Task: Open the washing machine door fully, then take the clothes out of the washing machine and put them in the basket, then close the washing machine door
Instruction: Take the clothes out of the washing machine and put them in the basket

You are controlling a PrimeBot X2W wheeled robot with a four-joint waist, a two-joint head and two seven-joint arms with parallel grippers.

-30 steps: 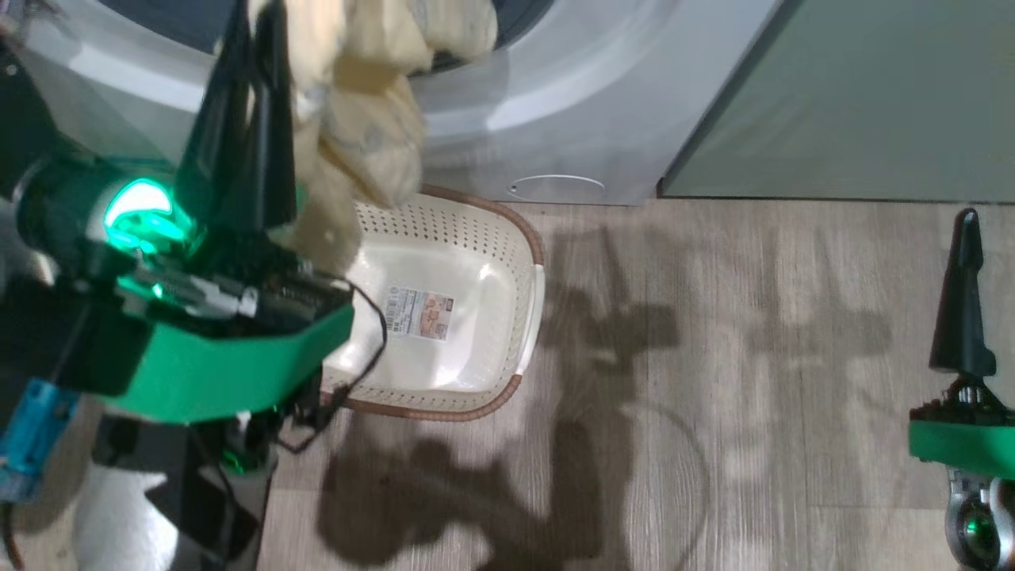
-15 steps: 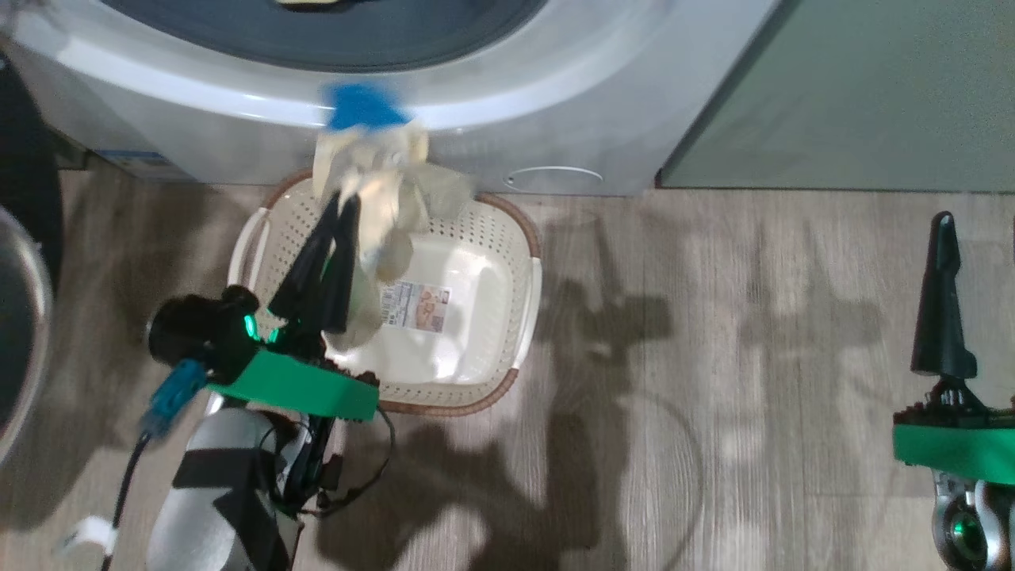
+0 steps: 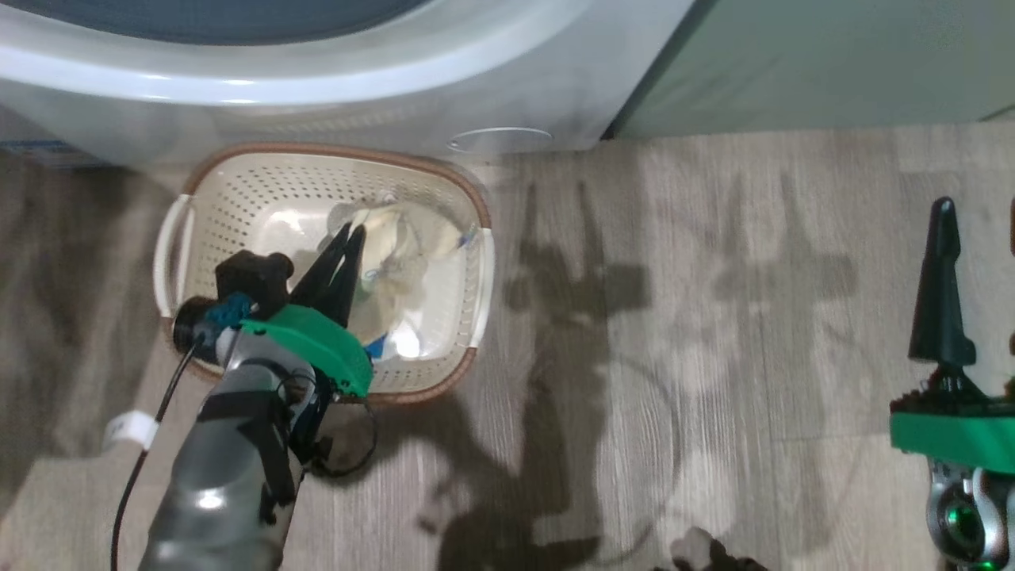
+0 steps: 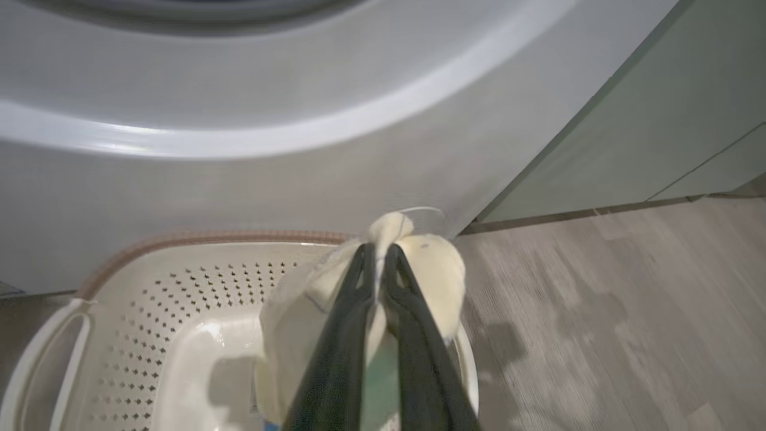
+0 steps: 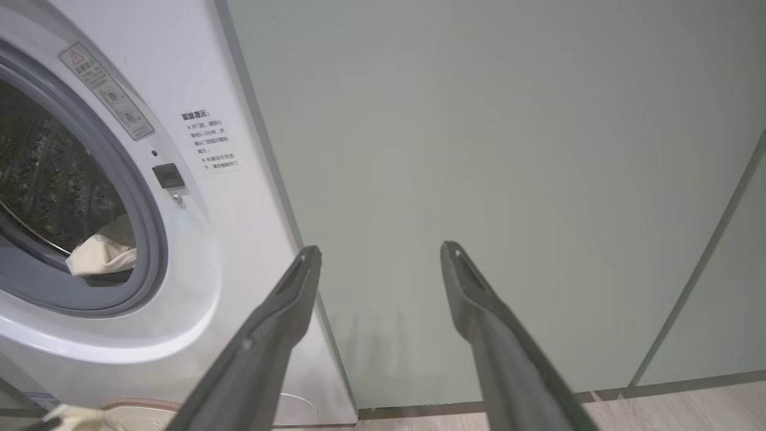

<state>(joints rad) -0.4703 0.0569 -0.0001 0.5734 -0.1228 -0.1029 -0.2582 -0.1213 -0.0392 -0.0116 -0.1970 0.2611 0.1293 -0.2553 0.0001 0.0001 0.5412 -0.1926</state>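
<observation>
Left claw (image 3: 353,231) lowered clothes (image 3: 400,255) into basket (image 3: 333,151); washer (image 5: 245,203) txt (image 5: 212,140) Chinese.

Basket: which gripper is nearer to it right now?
Left. The left gripper is over the inside of the basket, shut on the clothes there. The right gripper is open, off to the basket's right above the floor, well apart from it.

Left tool (image 4: 378,250): its two dark fingers (image 4: 335,359) are pressed together, pinching a fold of cream cloth (image 4: 434,272) that bulges out on either side of them. The cloth hangs over the right end of the basket (image 4: 179,299). The basket stands on the wood floor (image 4: 598,335), just beside the foot of the white washer (image 4: 239,173). A green cabinet (image 4: 670,108) adjoins the washer on the right.
</observation>
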